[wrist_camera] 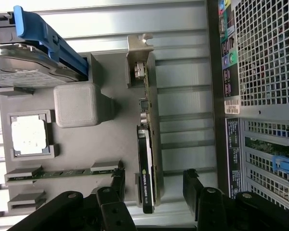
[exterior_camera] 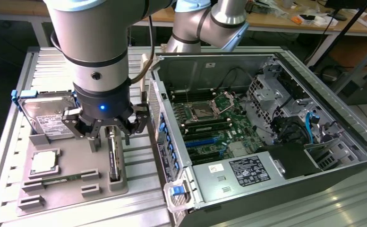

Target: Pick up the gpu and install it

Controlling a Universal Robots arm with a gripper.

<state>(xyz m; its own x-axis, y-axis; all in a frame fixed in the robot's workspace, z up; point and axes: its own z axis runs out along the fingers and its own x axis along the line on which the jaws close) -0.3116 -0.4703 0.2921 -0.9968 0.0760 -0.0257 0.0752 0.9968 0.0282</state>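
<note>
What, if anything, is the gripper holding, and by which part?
Nothing is held: the gripper stands open over the gpu, which sits on edge in the grey tray.

gpu (wrist_camera: 145, 168) black; hard drive rail (wrist_camera: 43, 36) blue.

gpu (exterior_camera: 115, 161) on tray (exterior_camera: 76, 156) beside computer case (exterior_camera: 341, 111)

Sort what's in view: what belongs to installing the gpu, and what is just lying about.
Job: gpu, on edge in the gray holder; gripper, open over it; open computer case.
Lying about: hard drive; processor chip; memory stick.
</note>
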